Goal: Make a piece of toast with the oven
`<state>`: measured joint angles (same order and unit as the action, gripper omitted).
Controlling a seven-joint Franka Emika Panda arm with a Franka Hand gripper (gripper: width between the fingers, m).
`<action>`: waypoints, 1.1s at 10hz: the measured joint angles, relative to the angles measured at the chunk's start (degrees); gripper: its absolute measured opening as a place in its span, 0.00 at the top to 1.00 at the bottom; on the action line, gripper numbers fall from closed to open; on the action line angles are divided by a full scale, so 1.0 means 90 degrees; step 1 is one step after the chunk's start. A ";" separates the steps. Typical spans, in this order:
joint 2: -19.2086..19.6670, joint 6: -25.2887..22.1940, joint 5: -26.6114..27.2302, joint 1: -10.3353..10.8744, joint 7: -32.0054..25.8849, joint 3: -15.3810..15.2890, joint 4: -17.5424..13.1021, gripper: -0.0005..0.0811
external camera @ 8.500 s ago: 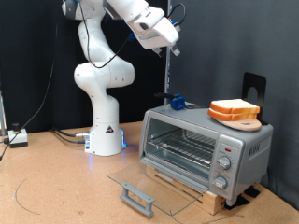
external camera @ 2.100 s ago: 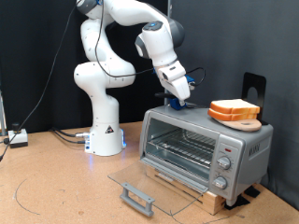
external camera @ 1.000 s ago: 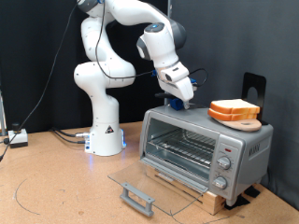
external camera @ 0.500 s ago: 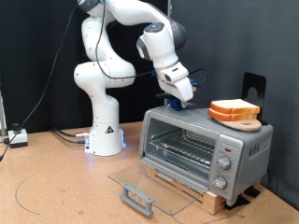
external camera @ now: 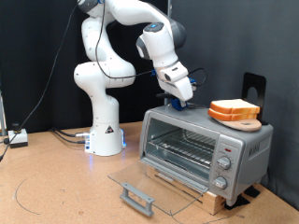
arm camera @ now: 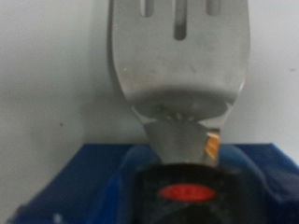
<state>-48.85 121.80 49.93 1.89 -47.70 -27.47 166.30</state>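
Gripper: Your gripper [external camera: 181, 96] hangs low over the top of the oven [external camera: 206, 147], toward that top's end nearer the exterior view's left. Whether its fingers are spread or pressed together you cannot tell from either view.

Tool at the gripper: The wrist view is filled by a metal spatula blade [arm camera: 179, 58] with slots near its far end, narrowing into a dark handle with a red oval mark [arm camera: 189, 192], over a blue part. In the exterior view a blue item [external camera: 177, 103] sits just under the gripper on the oven top; contact between the two is not clear.

Piece of toast: The piece of toast [external camera: 234, 107] lies on a round wooden board [external camera: 239, 121] on the oven top, toward the exterior view's right, near but apart from your gripper. It appears stacked on a second slice; the two are hard to separate at this size.

Oven: Silver-grey, resting on a wooden base on the tabletop [external camera: 56, 187]. Its glass door [external camera: 149, 185] is folded down flat in front, bar handle [external camera: 136, 198] at the near edge. The wire rack [external camera: 183, 149] inside is bare. Knobs [external camera: 222, 170] run down the panel at the exterior view's right.

Arm base: The white pedestal [external camera: 105, 131] stands on the tabletop to the exterior view's left of the oven.
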 joint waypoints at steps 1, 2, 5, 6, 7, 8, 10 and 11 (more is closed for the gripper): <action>-0.0080 -0.0043 0.0018 -0.0001 0.0047 0.0091 -0.0026 0.51; -0.0202 -0.0174 0.0025 -0.0002 0.0081 0.0252 -0.0071 0.51; -0.0658 -0.0888 -0.0029 -0.0056 0.0313 0.0884 -0.0260 0.51; -0.0791 -0.1087 -0.0060 -0.0089 0.0388 0.0996 -0.0276 0.51; -0.0766 -0.1087 -0.0060 -0.0090 0.0388 0.0963 -0.0314 0.51; -0.0756 -0.0908 -0.0054 -0.0125 0.0388 0.0952 -0.0342 0.51; -0.0792 -0.0673 -0.0099 -0.0479 0.0393 0.1130 -0.0352 0.51; -0.0794 -0.0691 -0.0249 -0.0698 0.0393 0.1258 -0.0387 0.51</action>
<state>-56.00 115.59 47.69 -4.39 -44.16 -16.14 162.82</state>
